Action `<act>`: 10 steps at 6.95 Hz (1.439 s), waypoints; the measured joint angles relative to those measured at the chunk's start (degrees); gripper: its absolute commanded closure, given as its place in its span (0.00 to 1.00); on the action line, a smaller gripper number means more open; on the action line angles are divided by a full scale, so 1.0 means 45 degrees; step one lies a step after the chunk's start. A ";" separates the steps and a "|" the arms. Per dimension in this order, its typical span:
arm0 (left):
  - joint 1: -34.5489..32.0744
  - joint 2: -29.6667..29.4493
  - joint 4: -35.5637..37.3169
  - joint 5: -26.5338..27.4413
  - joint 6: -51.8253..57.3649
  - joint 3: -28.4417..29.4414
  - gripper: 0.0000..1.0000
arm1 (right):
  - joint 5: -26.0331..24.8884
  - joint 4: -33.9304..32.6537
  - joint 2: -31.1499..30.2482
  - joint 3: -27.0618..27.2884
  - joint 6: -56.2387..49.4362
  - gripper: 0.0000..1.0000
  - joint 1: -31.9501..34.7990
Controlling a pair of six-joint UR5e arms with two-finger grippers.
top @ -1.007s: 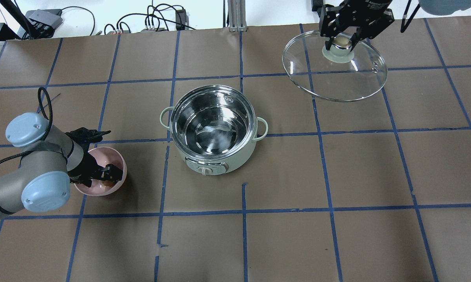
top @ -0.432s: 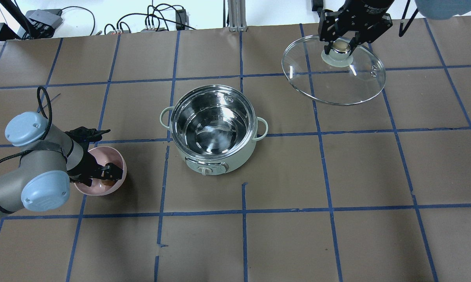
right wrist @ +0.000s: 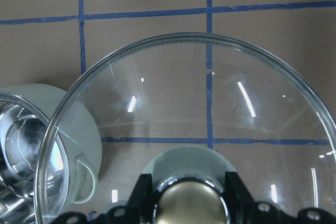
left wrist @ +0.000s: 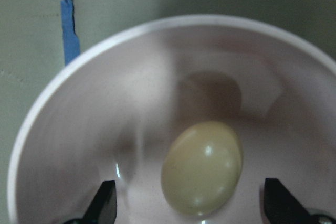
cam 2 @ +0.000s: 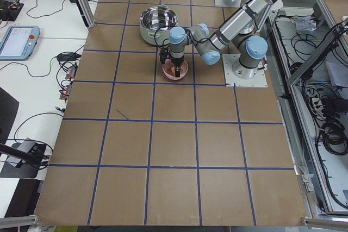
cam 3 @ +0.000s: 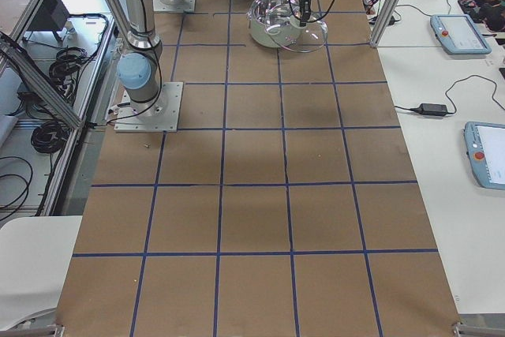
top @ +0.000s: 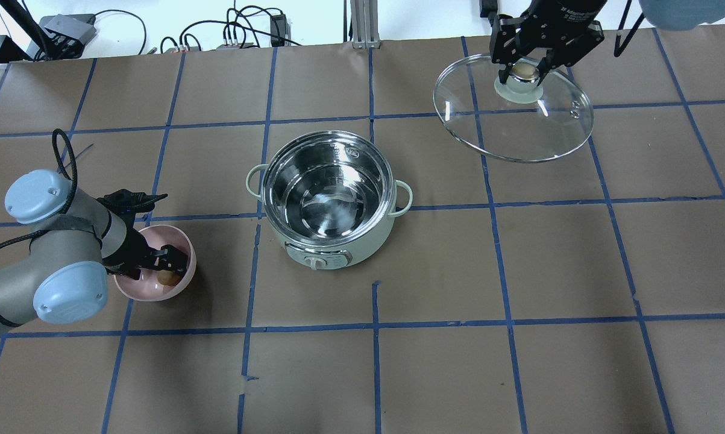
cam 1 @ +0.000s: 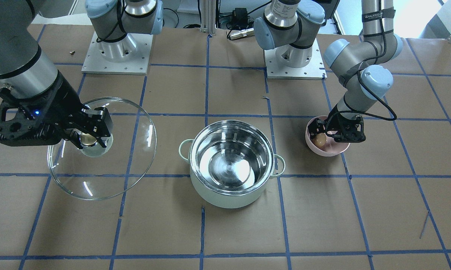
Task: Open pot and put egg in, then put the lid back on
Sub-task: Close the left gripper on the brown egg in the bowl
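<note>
The mint-green pot (top: 368, 244) stands open and empty at mid-table, also in the front view (cam 1: 225, 197). My right gripper (top: 522, 71) is shut on the brass knob of the glass lid (top: 519, 129) and holds it in the air at the far right, away from the pot; the lid (cam 1: 98, 180) also shows in the front view and in the right wrist view (right wrist: 210, 93). The tan egg (left wrist: 202, 166) lies in a pink bowl (top: 184, 241). My left gripper (left wrist: 191, 203) is open, low inside the bowl, one finger on each side of the egg.
The table is covered in brown paper with a grid of blue tape. Cables and power boxes (top: 235, 30) lie beyond the far edge. Both arm bases (cam 1: 114, 48) stand at the robot's side of the table.
The right gripper has barely moved and the lid hangs as before. The left arm has shifted a little, its gripper staying in the pink bowl.
</note>
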 measured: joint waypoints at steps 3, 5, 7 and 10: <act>0.0001 -0.0320 0.0433 0.0037 0.0020 0.0024 0.48 | 0.0047 -0.0012 -0.0051 0.0023 0.0063 0.78 0.0023; -0.0007 -0.0355 0.0456 0.0072 0.0032 0.0050 0.89 | 0.0061 -0.0012 -0.0055 0.0035 0.0082 0.78 0.0026; -0.0017 -0.0356 0.0459 0.0079 0.0009 0.0056 0.98 | 0.0063 -0.0012 -0.0057 0.0038 0.0084 0.78 0.0027; -0.0020 -0.0336 0.0464 0.0031 -0.0004 0.0080 0.98 | 0.0080 -0.0017 -0.0055 0.0022 0.0072 0.78 0.0043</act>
